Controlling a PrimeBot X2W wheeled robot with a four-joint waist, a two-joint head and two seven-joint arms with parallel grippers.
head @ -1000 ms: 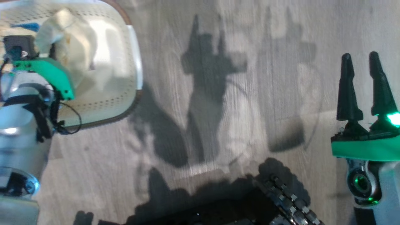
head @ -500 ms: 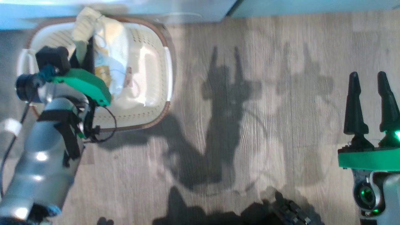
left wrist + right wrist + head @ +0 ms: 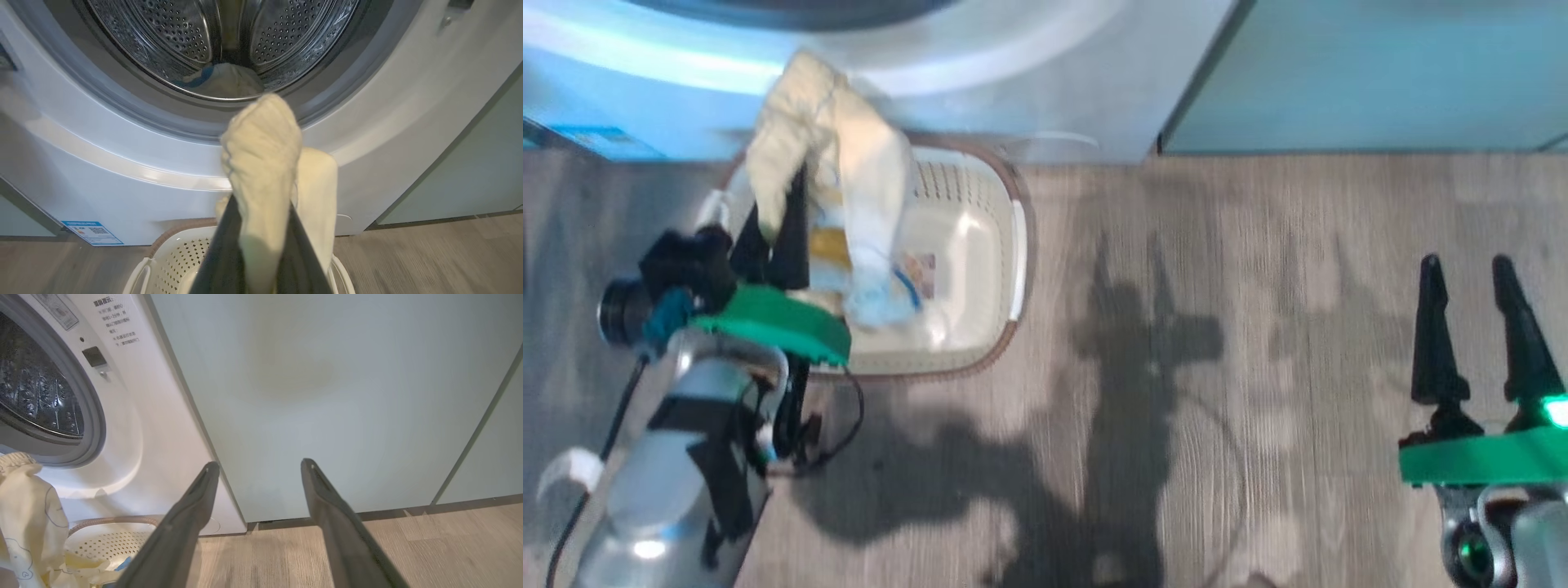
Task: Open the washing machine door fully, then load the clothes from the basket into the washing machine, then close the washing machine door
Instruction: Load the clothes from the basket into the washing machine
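- So, the left gripper is pinching a soft pale cream garment between its two long dark fingers, jaws nearly together on the fabric. The cloth is bunching up above the fingertips and draping down the far side.
- That garment is hanging over the small cream perforated plastic basket with the brown rim, just in front of the lower lip of the big white front-loading washing machine.
- Counting: one garment in the grip, and one more pale piece with a blue edge lying inside the steel drum. A loose heap of pale and blue cloth is sitting in the basket, and I'm not managing to count it.
- The right gripper is hovering well apart over the grey wood-look floor, fingers spread wide and gripping nothing.
- The grey rubber gasket is sitting between the held cloth and the drum.
- The basket is sitting right against the washer's front.
- Two flat pale teal cabinet doors are standing on the washer's right.
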